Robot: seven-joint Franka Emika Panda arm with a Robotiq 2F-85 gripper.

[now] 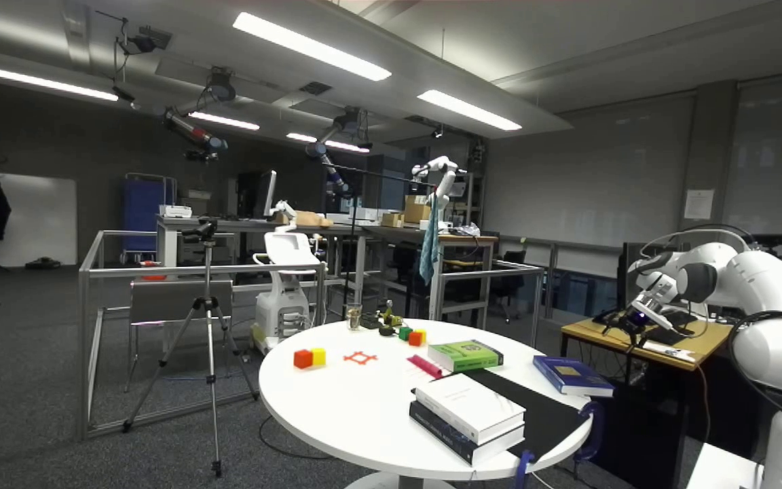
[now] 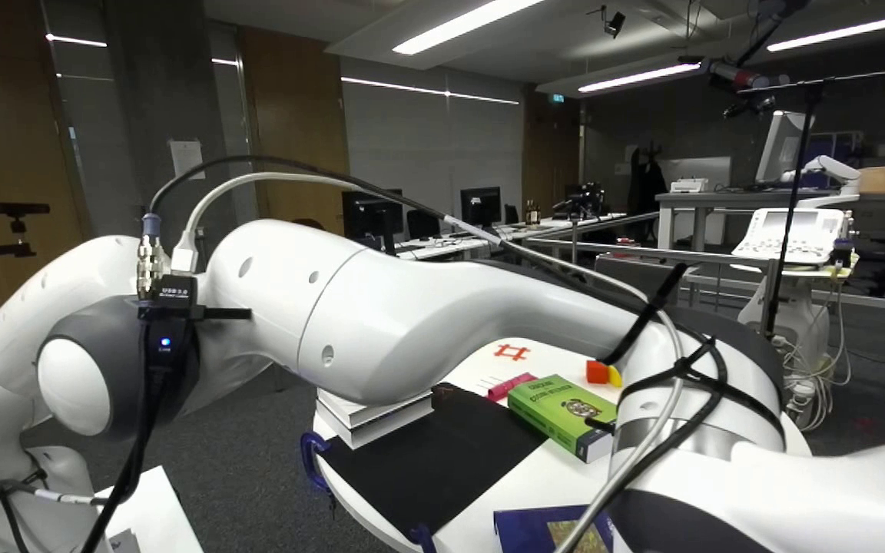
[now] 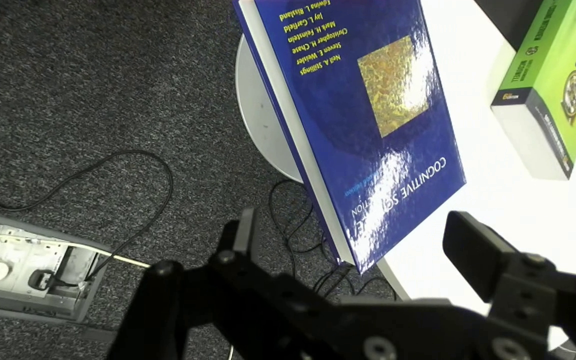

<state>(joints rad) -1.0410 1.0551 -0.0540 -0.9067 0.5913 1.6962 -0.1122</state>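
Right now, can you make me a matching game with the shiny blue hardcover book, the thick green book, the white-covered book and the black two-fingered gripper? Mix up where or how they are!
Things:
1. shiny blue hardcover book
2. thick green book
3. white-covered book
4. black two-fingered gripper

Places and states:
A. near a small red cube
B. open, holding nothing
C. sticking out past the edge of the round white table
D. stacked on a dark book

Right pairs: 1-C, 2-A, 3-D, 4-B
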